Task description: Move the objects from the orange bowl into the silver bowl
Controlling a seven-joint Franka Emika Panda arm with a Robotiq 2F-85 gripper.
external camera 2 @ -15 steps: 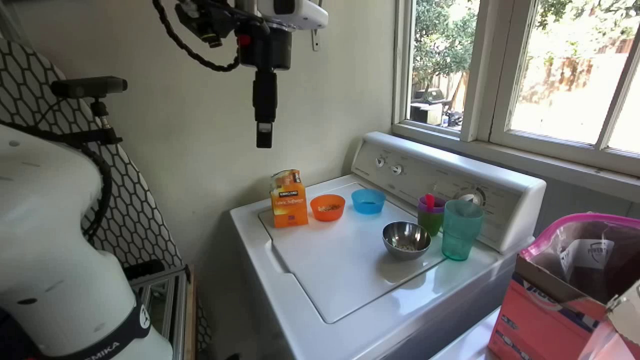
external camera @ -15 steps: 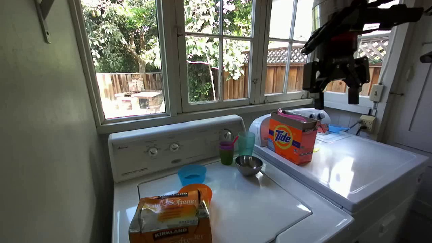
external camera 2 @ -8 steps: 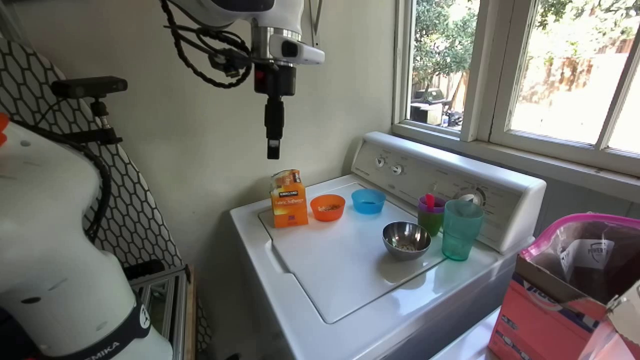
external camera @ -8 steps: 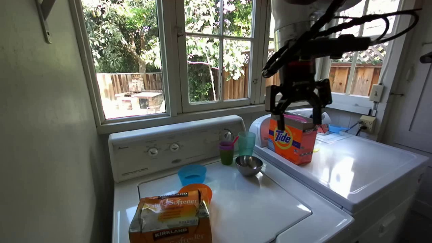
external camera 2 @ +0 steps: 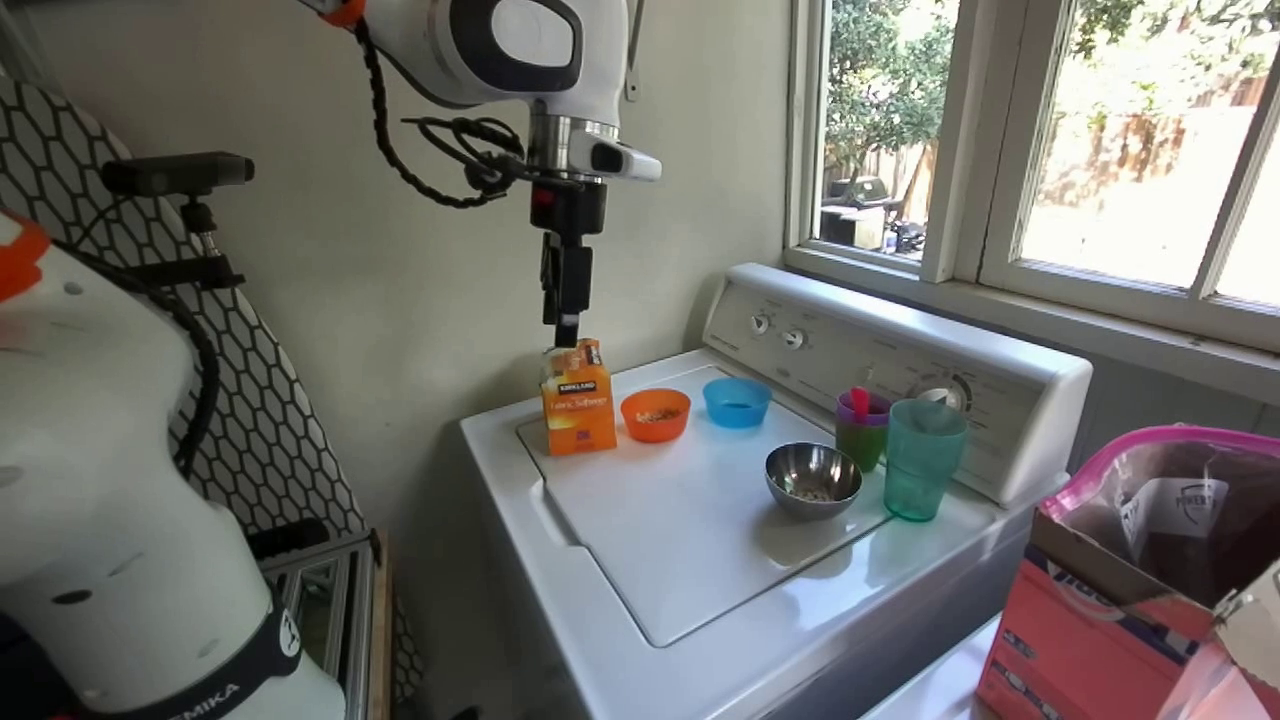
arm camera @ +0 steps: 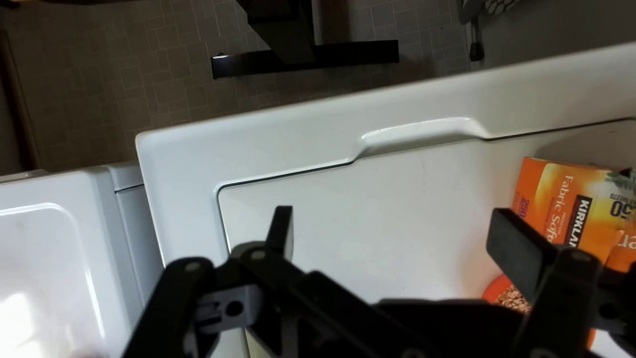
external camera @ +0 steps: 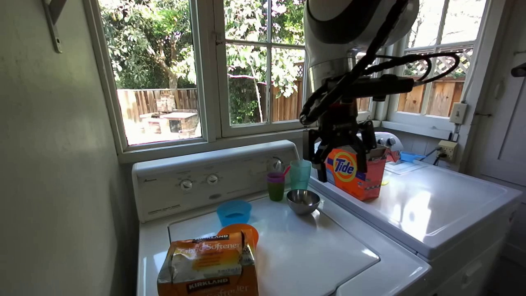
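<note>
The orange bowl [external camera 2: 655,432] sits on the white washer lid and holds small brownish bits [arm camera: 513,300]. In an exterior view the orange bowl [external camera: 248,231] is partly hidden behind the fabric softener box; in the wrist view its rim [arm camera: 496,288] shows beside the right finger. The silver bowl [external camera 2: 812,508] stands on the lid with some small bits at its bottom; it also shows in an exterior view [external camera: 303,207] but not in the wrist view. My gripper [arm camera: 397,233] is open and empty, high above the washer, and also appears in both exterior views [external camera: 342,170] [external camera 2: 566,332].
The orange fabric softener box [external camera 2: 580,415] stands beside the orange bowl. The blue bowl [external camera 2: 737,408] is close by on the other side. A purple-and-green cup [external camera 2: 860,440] and a teal cup [external camera 2: 922,465] stand near the silver bowl. A Tide box [external camera: 374,187] stands on the neighbouring machine.
My gripper has come down, moving left in one exterior view and slightly right in the other. It stays open. The bowls and boxes have not moved.
</note>
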